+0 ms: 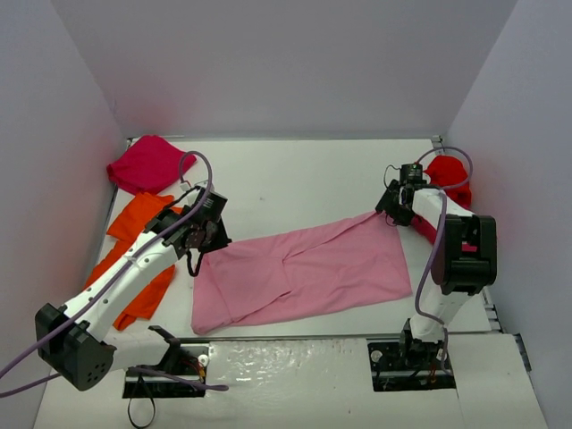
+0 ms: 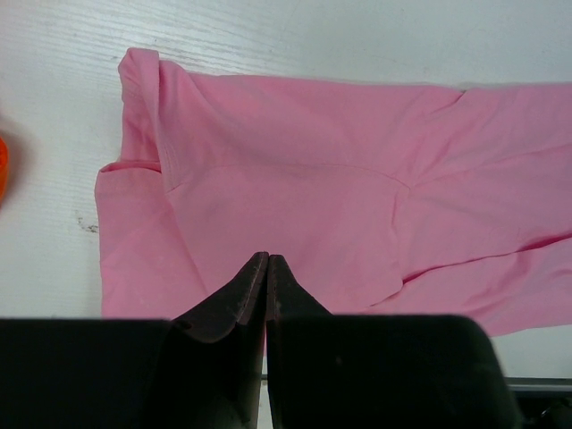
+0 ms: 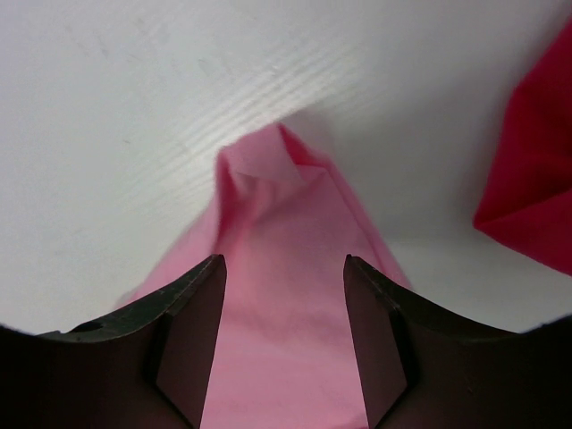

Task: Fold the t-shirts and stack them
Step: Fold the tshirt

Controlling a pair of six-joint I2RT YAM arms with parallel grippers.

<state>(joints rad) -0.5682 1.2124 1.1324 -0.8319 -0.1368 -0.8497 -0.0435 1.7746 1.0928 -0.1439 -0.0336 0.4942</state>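
This is a robot test cell in a lab. A plain white surface (image 1: 295, 174) is boxed in by bare matte panels (image 1: 286, 71) at the back and along both sides, like a photo booth. Two white-and-black robot arms, the left arm (image 1: 134, 268) and the right arm (image 1: 444, 234), stand on metal base plates (image 1: 411, 362) at the near edge. Lilac cables (image 1: 189, 161) loop along the arms.

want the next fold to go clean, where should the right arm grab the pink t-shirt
Take the pink t-shirt by its far right corner, coming straight down from above. Most of it lies flat on the table, leaving little to pinch, but that corner looks bunched into a small raised peak, and the open fingers of the right gripper straddle the cloth just below it.
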